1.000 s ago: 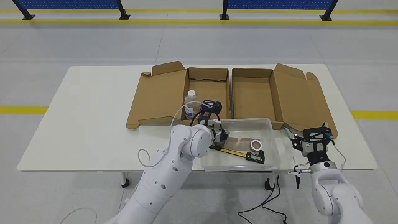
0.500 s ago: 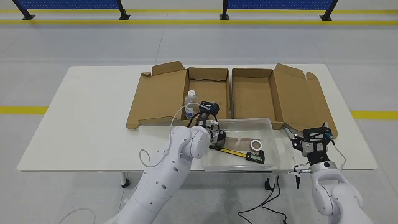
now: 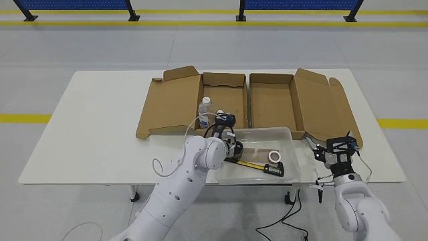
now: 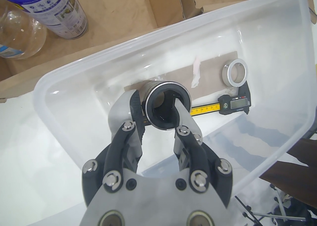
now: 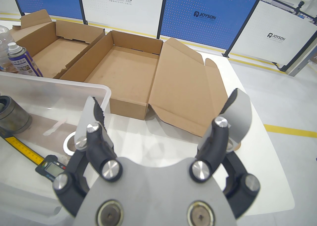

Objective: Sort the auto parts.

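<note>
- Top view, centre of the frame: left hand down inside the left end of the clear bin, at the bearing, mostly hidden there under the wrist.
- In the right half of the bin: ring, and just below it in the frame the caliper, lying aslant along the near wall.
- Above the bin: left box and right box, side by side, flaps spread open, on the white bench. Bottle upright at the left box's left edge.
- Lower right of the frame: right hand, beyond the bin's right end, over the bench edge beside the right box's flap.
- Left wrist view: left hand narrowed about the bearing. One finger against the outer wall, the other reaching into the bore, with a gap showing there, so not clamped.
- Bearing resting on a brown sheet on the bin floor, open end tipped toward the camera. Ring on the same sheet, well apart from the bearing. Caliper beside the ring, its yellow scale running under the bearing.
- Outside the bin, in the left box: can upright, bottle touching it.
- Right wrist view: right hand spread wide, nothing held, above the bench.
- Bin close beside it, with bearing, ring and caliper inside. Behind: right box, left box, can, bottle.
</note>
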Controlling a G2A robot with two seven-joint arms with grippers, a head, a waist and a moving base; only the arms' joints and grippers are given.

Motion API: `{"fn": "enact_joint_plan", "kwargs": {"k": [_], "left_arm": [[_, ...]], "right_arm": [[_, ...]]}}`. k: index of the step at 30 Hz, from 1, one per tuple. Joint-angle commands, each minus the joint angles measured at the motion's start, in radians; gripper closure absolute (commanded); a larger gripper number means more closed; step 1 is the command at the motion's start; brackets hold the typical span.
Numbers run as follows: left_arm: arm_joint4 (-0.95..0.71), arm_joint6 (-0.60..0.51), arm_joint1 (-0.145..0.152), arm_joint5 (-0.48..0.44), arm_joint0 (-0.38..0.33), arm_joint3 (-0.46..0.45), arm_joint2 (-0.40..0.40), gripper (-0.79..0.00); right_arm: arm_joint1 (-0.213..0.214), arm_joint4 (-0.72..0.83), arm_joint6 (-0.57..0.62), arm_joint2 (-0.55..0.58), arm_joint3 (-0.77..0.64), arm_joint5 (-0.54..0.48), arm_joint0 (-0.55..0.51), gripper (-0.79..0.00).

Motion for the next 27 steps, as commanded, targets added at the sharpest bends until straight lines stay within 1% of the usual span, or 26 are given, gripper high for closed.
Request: {"fn": "enact_joint_plan", "kwargs": {"k": [1,9,18,20,24,26,27], "left_arm": [[-0.003,-0.005,-0.001,-0.004,-0.006,0.007,0.005,-0.299],[-0.014,-0.005,-0.003,0.0,-0.018,0.029,0.015,-0.323],[-0.027,-0.001,-0.005,0.001,-0.031,0.046,0.022,-0.299],[-0.028,0.001,-0.005,0.002,-0.033,0.047,0.022,-0.268],[-0.025,0.005,-0.004,0.002,-0.036,0.051,0.022,-0.129],[-0.017,0.008,-0.003,-0.004,-0.037,0.051,0.023,-0.092],[-0.015,0.009,-0.002,-0.003,-0.037,0.051,0.023,-0.058]], "right_arm": [[0.0,0.0,0.0,0.0,0.0,0.0,0.0,-0.785],[0.0,0.0,0.0,0.0,0.0,0.0,0.0,-0.785],[0.0,0.0,0.0,0.0,0.0,0.0,0.0,-0.785],[0.0,0.0,0.0,0.0,0.0,0.0,0.0,-0.785],[0.0,0.0,0.0,0.0,0.0,0.0,0.0,-0.785],[0.0,0.0,0.0,0.0,0.0,0.0,0.0,-0.785],[0.0,0.0,0.0,0.0,0.0,0.0,0.0,-0.785]]}}
